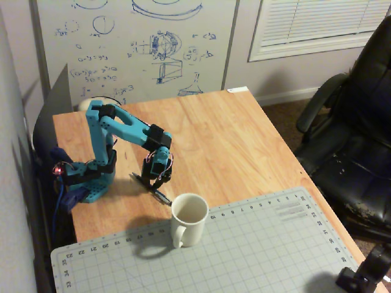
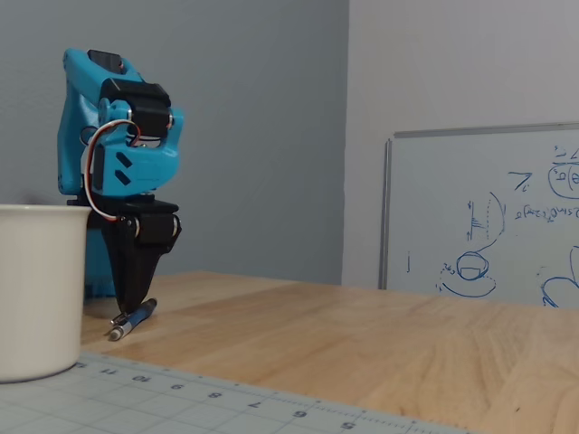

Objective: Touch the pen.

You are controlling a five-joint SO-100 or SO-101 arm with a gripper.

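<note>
Reaching down from its blue base, the arm in the high fixed view has its pincer (image 1: 155, 180) at the pen (image 1: 160, 196), which lies slantwise on the bare wood of the surface (image 1: 232, 140), between the arm's base and the white mug (image 1: 188, 218). The pen's lower end sits just beside the mug's rim; its upper end shows to the left of the dark pincer. From this angle I cannot tell how far apart the jaws stand, as they read as one dark mass tapering to a point.

Seen from the low fixed view at surface level, the pincer (image 2: 129, 306) points straight down, its tips drawn close together into a narrow wedge that comes down onto the back half of the pen (image 2: 133, 319). The pen's pale tip points toward the mug (image 2: 41, 289), which stands on the edge of the grey cutting mat (image 2: 199, 402). No gap shows between the tips and the pen's barrel, so contact looks made or all but made.

My reading is that the touching step is at its end. If anything remains, it calls only for the slightest downward ease, gentle enough not to roll the pen or press hard into the wood.
</note>
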